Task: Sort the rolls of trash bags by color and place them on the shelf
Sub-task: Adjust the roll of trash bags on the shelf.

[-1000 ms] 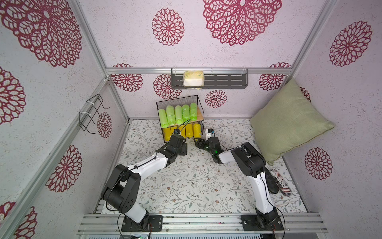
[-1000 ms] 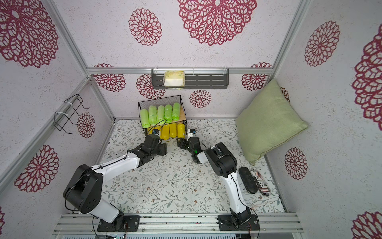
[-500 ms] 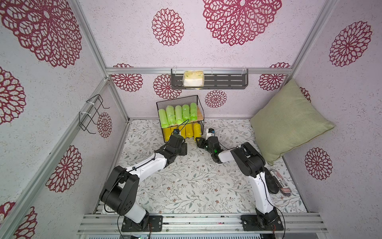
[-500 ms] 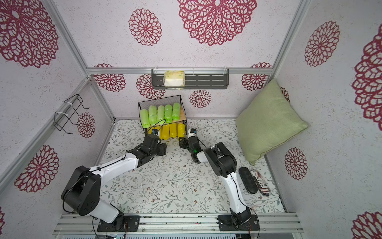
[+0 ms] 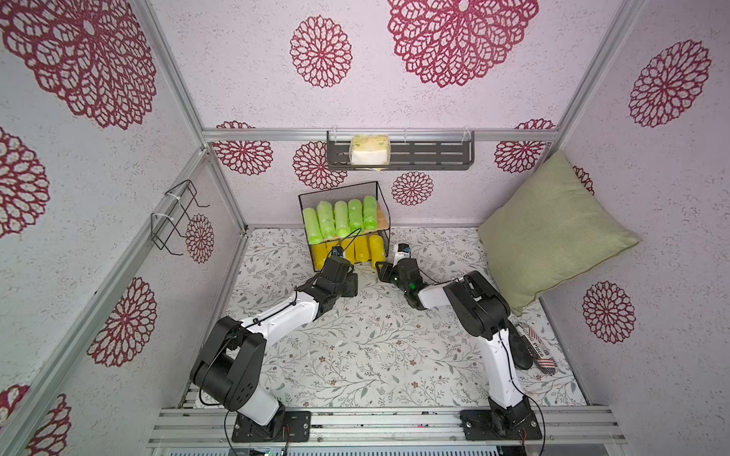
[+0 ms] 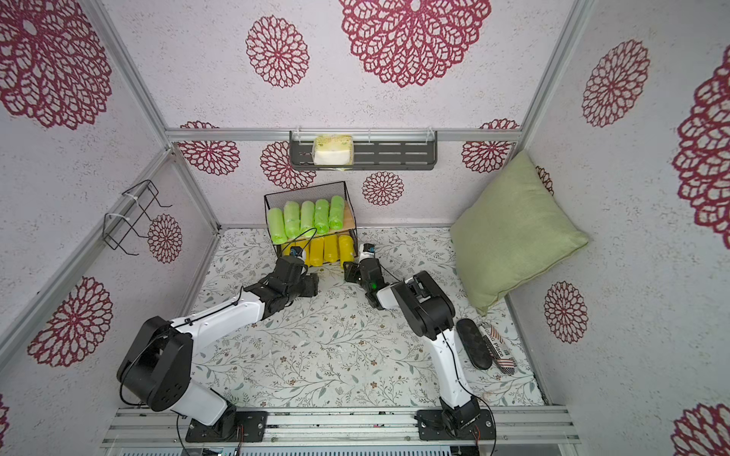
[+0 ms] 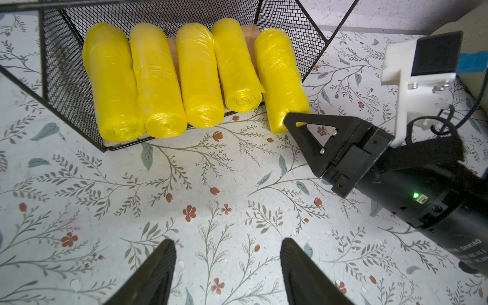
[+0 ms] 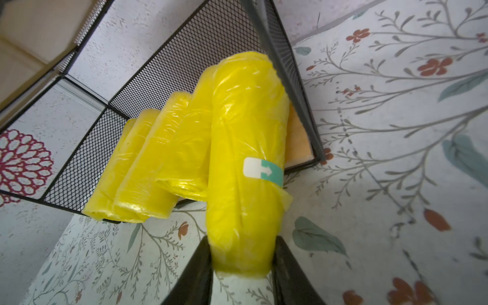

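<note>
1. Two wire hoops of a bare black wall hanger (image 5: 177, 213) jut from the left wall, carrying nothing and playing no part in the sorting.
2. Farther right, the left gripper (image 7: 228, 269) hovers over the floral mat (image 7: 184, 198) on the near side of the shelf. Its dark fingers (image 7: 158, 272) stand apart with nothing between them. I judge it is parked there to leave the lower tier free.
3. Against the far wall stands the shelf (image 5: 337, 188), made of black wire and mesh with pale wooden boards. Five green rolls (image 5: 339, 217) lie side by side on the upper board, one colour to a tier.
4. On the lower board, four yellow rolls (image 7: 158, 79) lie flank to flank. They are soft, glossy, crinkled plastic cylinders, some with the spiral winding showing at the near end.
5. At the row's right end, the fifth yellow roll (image 8: 245, 132) lies beside the right wire post, its near end sticking out past the board's front edge. The right gripper (image 8: 241, 253) is clamped on that end, probably to slide it deeper into line. The soft film may buckle under the squeeze.
6. Far right, a sage fabric pillow (image 5: 553, 229) leans on the wall, well apart.
</note>
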